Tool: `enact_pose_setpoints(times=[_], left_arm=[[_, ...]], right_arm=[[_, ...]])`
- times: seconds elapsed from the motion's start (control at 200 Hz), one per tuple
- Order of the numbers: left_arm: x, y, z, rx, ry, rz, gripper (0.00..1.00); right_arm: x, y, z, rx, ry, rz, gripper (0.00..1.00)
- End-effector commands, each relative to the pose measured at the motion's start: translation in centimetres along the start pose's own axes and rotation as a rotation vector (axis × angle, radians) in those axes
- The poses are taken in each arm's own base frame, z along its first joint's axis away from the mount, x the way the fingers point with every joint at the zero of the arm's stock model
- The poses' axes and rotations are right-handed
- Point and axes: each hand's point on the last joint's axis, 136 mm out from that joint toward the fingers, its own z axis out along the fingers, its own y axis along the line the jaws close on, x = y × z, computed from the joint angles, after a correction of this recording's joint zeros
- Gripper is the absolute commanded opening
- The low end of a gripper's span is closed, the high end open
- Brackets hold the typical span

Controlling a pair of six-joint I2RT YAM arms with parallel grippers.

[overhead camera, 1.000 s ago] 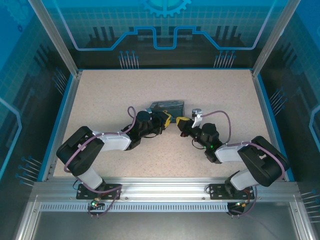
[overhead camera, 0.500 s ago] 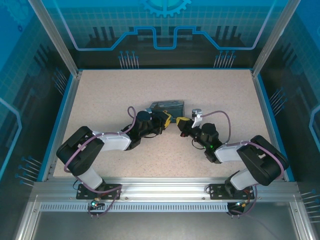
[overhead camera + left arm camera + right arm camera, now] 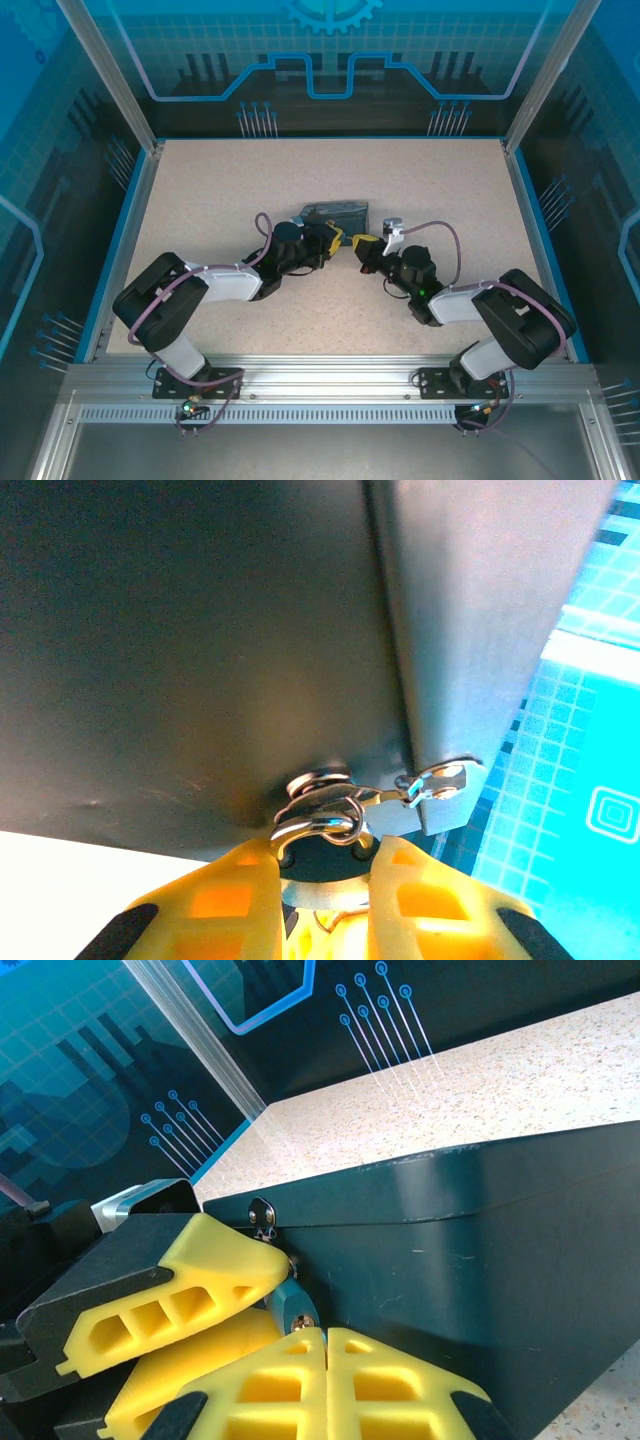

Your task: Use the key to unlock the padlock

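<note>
The small padlock (image 3: 320, 868) hangs by its silvery shackle (image 3: 318, 826) from the hasp (image 3: 438, 780) on the front of the dark-blue box (image 3: 336, 212). My left gripper (image 3: 322, 858) is shut on the lock body with its yellow fingers (image 3: 235, 900) on either side. In the right wrist view the bluish lock body (image 3: 289, 1298) shows its keyhole end (image 3: 304, 1321) just above my right gripper (image 3: 327, 1338). That gripper's pads are pressed together on the key, which is almost wholly hidden between them. In the top view both grippers, left (image 3: 337, 238) and right (image 3: 361, 243), meet at the box front.
The box stands mid-table on the speckled tabletop (image 3: 420, 180). Blue rails (image 3: 135, 240) and glass walls ring the table. The left arm's yellow fingers (image 3: 180, 1280) crowd the space right beside my right fingertips.
</note>
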Motion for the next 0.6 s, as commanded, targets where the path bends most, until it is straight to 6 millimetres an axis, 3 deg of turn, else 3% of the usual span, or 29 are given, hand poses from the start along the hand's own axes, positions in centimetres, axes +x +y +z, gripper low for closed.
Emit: enact_pose_setpoints(times=[0.0,0.26,0.595], left_arm=[[0.9,-2.2,0.0,0.079,0.04,0.0,0.0],[0.9,-2.3,-0.1,0.084,0.041,-0.004,0.0],[1.1,-3.1,-0.2,0.103,0.045,0.002,0.0]], right_arm=[[-0.9,0.8,0.7,-0.024,-0.03,-0.004,0.0],[-0.5,1.0,1.0,-0.039,-0.02,0.009,0.0],[4.2,-0.8,2.3,-0.023,0.103,0.022,0.0]])
